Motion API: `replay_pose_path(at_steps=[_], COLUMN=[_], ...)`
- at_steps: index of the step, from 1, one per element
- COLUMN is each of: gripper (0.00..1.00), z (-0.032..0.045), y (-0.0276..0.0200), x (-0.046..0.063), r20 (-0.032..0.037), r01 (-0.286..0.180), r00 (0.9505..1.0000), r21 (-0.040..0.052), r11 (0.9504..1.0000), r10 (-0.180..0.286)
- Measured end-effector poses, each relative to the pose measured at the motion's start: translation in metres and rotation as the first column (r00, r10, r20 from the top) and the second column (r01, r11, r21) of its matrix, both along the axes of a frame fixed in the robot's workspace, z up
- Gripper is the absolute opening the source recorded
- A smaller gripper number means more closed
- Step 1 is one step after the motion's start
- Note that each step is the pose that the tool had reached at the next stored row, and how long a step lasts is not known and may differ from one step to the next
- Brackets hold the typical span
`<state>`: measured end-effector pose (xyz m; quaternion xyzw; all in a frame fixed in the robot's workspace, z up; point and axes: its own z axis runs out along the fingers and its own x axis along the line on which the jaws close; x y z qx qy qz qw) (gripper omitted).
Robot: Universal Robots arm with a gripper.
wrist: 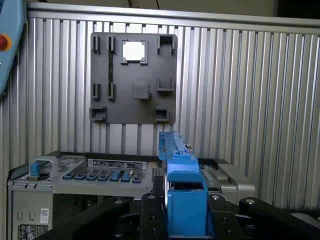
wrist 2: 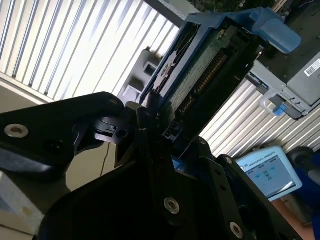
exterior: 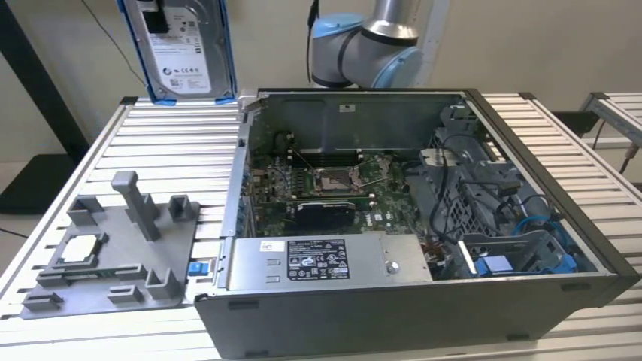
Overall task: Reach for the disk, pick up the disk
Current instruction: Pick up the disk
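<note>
You have a white label (exterior: 180, 64) on the disk (exterior: 225, 53) and another on the power supply (exterior: 401, 262). None of their print is readable.

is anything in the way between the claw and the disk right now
Nothing visible does. In both wrist views the claw is shut on the disk, gripping its blue frame; in the exterior view the disk hangs above the table, apart from the open computer case.

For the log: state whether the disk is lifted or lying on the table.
Lifted. The disk stands on edge, clamped in the gripper, well apart from the grey fixture on the table.
</note>
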<state>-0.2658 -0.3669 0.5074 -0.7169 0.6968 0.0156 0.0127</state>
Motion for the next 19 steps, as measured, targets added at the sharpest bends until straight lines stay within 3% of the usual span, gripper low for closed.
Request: replay_pose_path(at_steps=[19], gripper=[0.00], z=[-0.0003], y=[0.0000], x=[0.077], r20=[0.0000], r01=[0.000], r00=[1.0000], r21=[0.0000], r11=[1.0000], r10=[0.000])
